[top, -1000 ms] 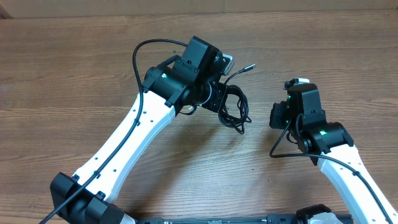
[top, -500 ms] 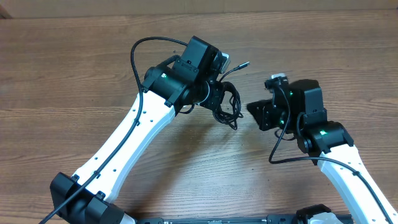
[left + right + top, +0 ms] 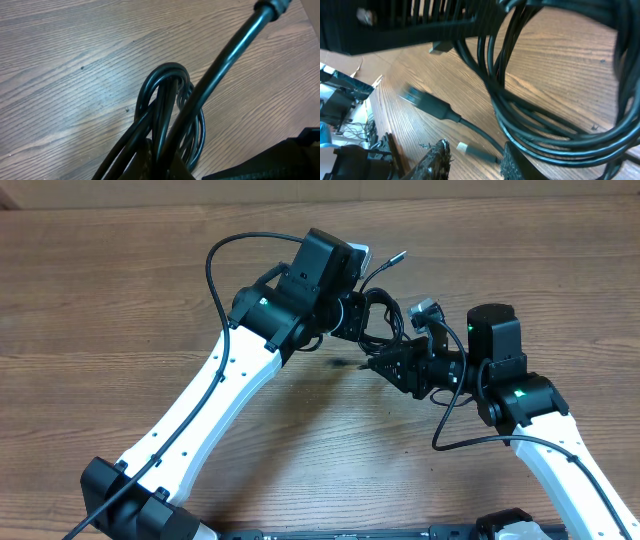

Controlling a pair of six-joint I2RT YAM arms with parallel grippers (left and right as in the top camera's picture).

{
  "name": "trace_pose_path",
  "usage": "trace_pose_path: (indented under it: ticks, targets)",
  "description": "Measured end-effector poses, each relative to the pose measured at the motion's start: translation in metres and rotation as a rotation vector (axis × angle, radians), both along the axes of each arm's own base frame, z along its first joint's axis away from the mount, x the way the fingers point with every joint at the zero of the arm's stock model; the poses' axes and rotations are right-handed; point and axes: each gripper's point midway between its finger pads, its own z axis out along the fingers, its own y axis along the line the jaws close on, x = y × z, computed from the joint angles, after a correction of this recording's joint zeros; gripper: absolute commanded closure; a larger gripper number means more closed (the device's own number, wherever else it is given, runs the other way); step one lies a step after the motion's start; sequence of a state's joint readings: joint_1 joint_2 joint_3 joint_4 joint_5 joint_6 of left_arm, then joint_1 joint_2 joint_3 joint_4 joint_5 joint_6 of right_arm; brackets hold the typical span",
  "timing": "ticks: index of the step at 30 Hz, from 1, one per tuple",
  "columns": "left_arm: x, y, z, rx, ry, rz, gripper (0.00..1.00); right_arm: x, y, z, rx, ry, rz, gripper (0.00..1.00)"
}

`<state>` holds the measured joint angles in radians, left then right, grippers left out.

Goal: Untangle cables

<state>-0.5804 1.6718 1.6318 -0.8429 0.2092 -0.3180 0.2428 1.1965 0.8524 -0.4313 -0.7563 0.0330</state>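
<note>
- Wood-grain table [image 3: 120, 300] lies beneath both of my claws.
- My left claw [image 3: 358, 318] is pinched on the cables [image 3: 165, 100]. The black loops run out from between its fingers and bunch just ahead of it.
- One straighter strand leaves that same grip and slants up and away past the loops. It ends in a plug [image 3: 272, 6] well beyond my left fingertips.
- My right claw [image 3: 473, 156] is spread, with its two fingertips apart. It sits close beside the left claw and points at the bundle from the opposite side.
- Ahead of my right fingertips the loops sweep round in several near-parallel turns, close to the claw. I cannot tell whether any turn touches a finger.
- A thin cord with a small pale-tipped connector [image 3: 464, 147] shows in the gap between my right fingers, near their tips. Nothing is squeezed on it.
- Further ahead of the right claw, off to one side of the loops, a second plug [image 3: 427, 105] on its own strand looks blurred.
- The black body of my left arm [image 3: 395, 20] fills the far edge beyond the right claw, above the loops.
</note>
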Motion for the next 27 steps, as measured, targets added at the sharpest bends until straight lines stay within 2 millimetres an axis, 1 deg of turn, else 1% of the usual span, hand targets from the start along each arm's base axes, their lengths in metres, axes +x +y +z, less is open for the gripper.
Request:
trace_pose_path:
  ticks: [5, 10, 16, 19, 22, 24, 25, 27]
  targets:
    - [0.004, -0.003, 0.004, -0.03, -0.006, 0.019, 0.96, -0.005, -0.001, -0.005, -0.008, 0.038, 0.002, 0.67]
    - [0.005, -0.005, 0.006, -0.05, 0.004, 0.041, 0.96, -0.006, -0.003, -0.01, -0.023, 0.054, -0.011, 0.67]
    - [0.001, -0.005, 0.006, -0.083, 0.045, 0.027, 0.96, 0.003, -0.02, -0.027, -0.122, 0.084, -0.12, 0.67]
    - [-0.001, 0.007, 0.001, -0.08, 0.084, 0.01, 0.96, 0.01, -0.032, -0.034, -0.173, 0.102, -0.203, 0.67]
    - [-0.006, 0.031, -0.007, -0.066, 0.151, -0.021, 0.96, 0.02, -0.049, -0.042, -0.228, 0.123, -0.325, 0.67]
    - [-0.006, 0.041, -0.005, -0.112, 0.178, -0.051, 0.96, 0.023, -0.056, -0.045, -0.253, 0.13, -0.372, 0.67]
    - [-0.007, 0.042, -0.003, -0.124, 0.183, -0.059, 0.96, 0.024, -0.059, -0.046, -0.263, 0.129, -0.388, 0.67]
    - [-0.006, 0.047, 0.005, -0.199, 0.188, -0.109, 0.96, 0.026, -0.062, -0.047, -0.272, 0.13, -0.408, 0.67]
